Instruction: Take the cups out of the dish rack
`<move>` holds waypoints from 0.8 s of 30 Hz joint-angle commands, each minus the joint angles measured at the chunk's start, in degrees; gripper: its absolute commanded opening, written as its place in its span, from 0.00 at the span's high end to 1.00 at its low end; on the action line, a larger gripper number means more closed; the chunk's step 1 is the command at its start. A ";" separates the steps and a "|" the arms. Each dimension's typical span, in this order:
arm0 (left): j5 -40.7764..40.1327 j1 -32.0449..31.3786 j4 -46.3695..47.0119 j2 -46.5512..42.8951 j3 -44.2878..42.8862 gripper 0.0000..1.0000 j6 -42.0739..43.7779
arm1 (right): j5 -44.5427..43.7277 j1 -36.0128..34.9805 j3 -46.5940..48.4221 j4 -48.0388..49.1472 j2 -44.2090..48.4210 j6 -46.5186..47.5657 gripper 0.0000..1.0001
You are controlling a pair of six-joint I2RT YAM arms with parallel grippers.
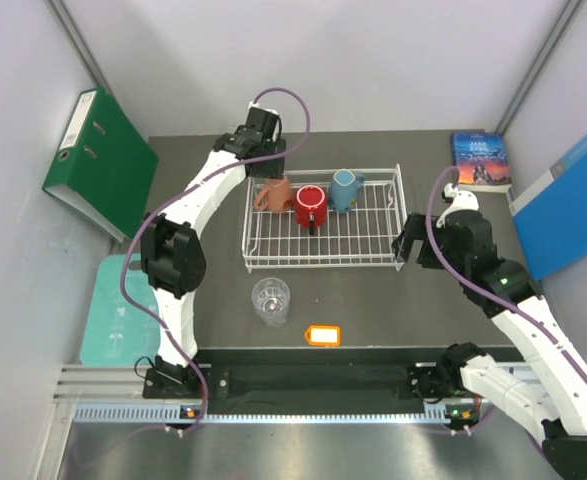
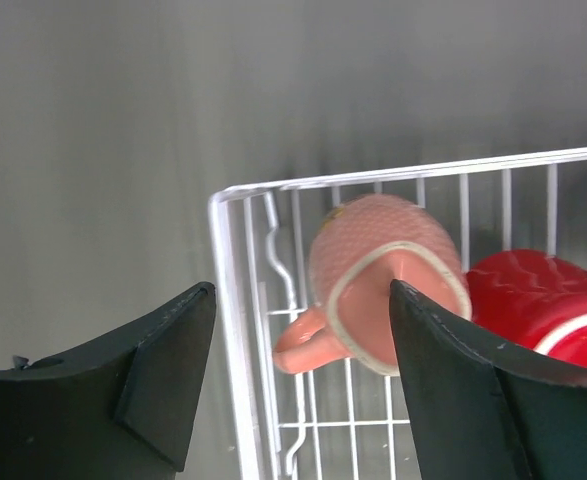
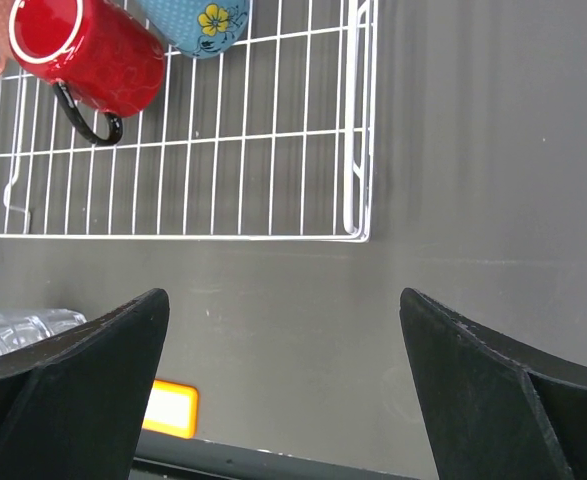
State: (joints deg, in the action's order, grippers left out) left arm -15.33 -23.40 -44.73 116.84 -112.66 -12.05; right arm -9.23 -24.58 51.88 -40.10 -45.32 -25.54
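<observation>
Soft, even overhead light fills the top view: the pale walls are bright, and the dark counter [image 1: 373, 300] is matte, with faint shadow under the dish rack [image 1: 323, 265]. Small glints sit on the glass tumbler [image 1: 270, 300] and the red mug [image 3: 93, 55]. In the left wrist view the pink mug [image 2: 383, 270] looks slightly soft, and the left gripper [image 2: 301, 290] is near-black with little detail.

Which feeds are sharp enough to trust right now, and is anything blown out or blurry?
Top external: evenly lit, soft shadows, the glass tumbler reads clearly. Left wrist: the pink mug is slightly soft. Right wrist: the dish rack wires are crisp, but the orange tag glows overexposed and the tumbler is a faint blur at the left edge.
</observation>
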 commanded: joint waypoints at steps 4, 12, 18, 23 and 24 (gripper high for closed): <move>3.99 -0.60 3.07 -4.41 5.16 0.25 -0.08 | -0.87 -0.21 1.65 -0.51 0.67 0.58 0.02; 4.88 -0.95 0.53 -7.05 5.26 0.25 0.72 | -0.52 -0.21 0.33 -0.16 1.81 -0.21 0.02; 4.44 -2.00 3.07 -11.63 8.69 0.23 2.12 | -0.08 -0.21 -0.20 0.28 1.90 -0.39 0.02; 5.40 -2.09 1.49 -10.93 9.39 0.24 3.61 | 0.27 -0.21 -0.46 0.63 1.90 -0.65 0.02; 5.31 -2.09 1.58 -10.75 10.35 0.25 3.62 | 0.36 -0.12 -0.55 0.63 1.90 -0.74 0.02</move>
State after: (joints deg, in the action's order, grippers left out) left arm -10.85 -25.50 -42.72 108.22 -104.33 -10.20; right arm -9.30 -24.58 51.72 -40.34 -43.94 -25.69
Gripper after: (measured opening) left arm 0.760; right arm 0.980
